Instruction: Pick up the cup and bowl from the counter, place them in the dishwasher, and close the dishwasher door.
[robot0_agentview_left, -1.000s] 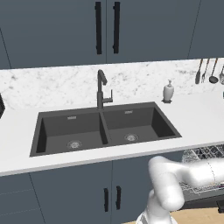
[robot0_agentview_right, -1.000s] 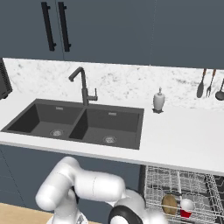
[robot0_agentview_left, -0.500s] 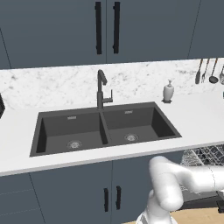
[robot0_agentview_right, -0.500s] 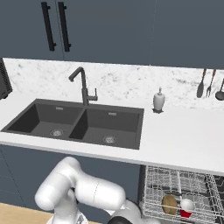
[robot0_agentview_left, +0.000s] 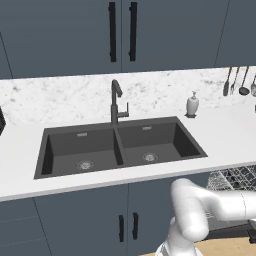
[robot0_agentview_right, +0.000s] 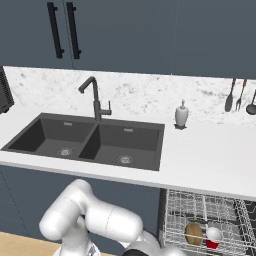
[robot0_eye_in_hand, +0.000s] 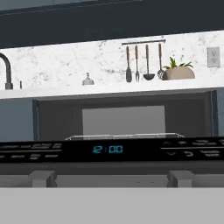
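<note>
Judging from how things lay, the loading was done: the bowl (robot0_agentview_right: 194, 233) and the red-and-white cup (robot0_agentview_right: 213, 237) sat side by side in the dishwasher's wire rack (robot0_agentview_right: 205, 221), and the counter (robot0_agentview_right: 210, 155) carried only a soap dispenser (robot0_agentview_right: 181, 115) near the sink (robot0_agentview_right: 90, 142), a potted plant and a dark appliance at its left end. Closing was what remained. The dishwasher door (robot0_eye_in_hand: 111, 151) lay open, its black control strip with a lit clock stretching across the hand view, close before the camera. The gripper's fingers could be made out at the bottom of the hand view, far apart, so the gripper was open.
</note>
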